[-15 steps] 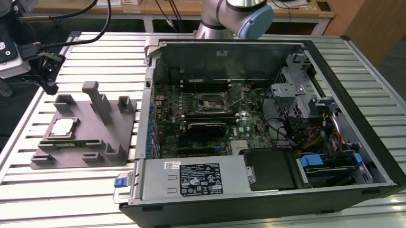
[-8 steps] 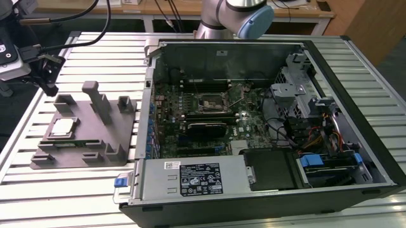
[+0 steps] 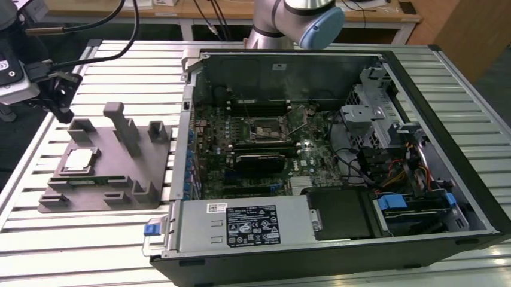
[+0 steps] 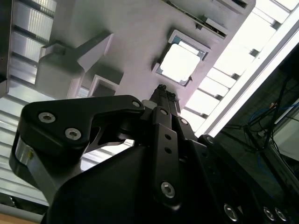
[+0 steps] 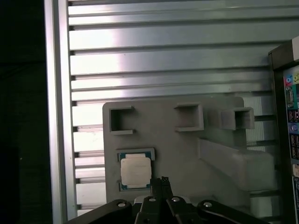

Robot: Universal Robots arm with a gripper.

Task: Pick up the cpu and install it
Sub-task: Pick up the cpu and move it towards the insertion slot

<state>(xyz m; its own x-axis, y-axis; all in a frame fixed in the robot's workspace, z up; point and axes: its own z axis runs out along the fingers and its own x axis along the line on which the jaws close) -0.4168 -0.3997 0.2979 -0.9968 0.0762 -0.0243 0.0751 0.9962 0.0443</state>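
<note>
Table [image 3: 88, 248]: slatted metal top that fills most of the exterior view and carries everything else; its bare slats [image 5: 163, 60] show in the first wrist view too.
Case [image 3: 335, 256]: black computer case lying open on its side, taking up the middle and the exterior view's right; the green board [image 3: 264, 149] inside faces up.
Arm [image 3: 295, 18]: grey with a blue joint cap, at the top middle of the exterior view behind the case.
Power supply [image 3: 248, 224]: silver box with a white label, in the case's lower edge in the exterior view.
Fixture [image 3: 88, 194]: grey plastic plate with upright blocks, flat on the table at the exterior view's left, just beside the case. It shows in both wrist views [image 4: 131, 42] [image 5: 177, 149].
Gripper [image 3: 62, 113]: black, at the upper left of the exterior view, over the fixture's far edge. Its fingers are pressed together and hold nothing, as both wrist views show [image 4: 164, 91] [image 5: 163, 179].
Cpu [image 3: 78, 160]: small square chip with a pale silver top, lying flat in a square recess on the part of the fixture nearest the exterior view's left edge.
Cpu to gripper: in the exterior view the chip sits lower in the frame than the fingertips and clear of them. In both wrist views [image 4: 180, 63] [image 5: 135, 170] it lies near the closed tips, off to one side of them, not touching.
</note>
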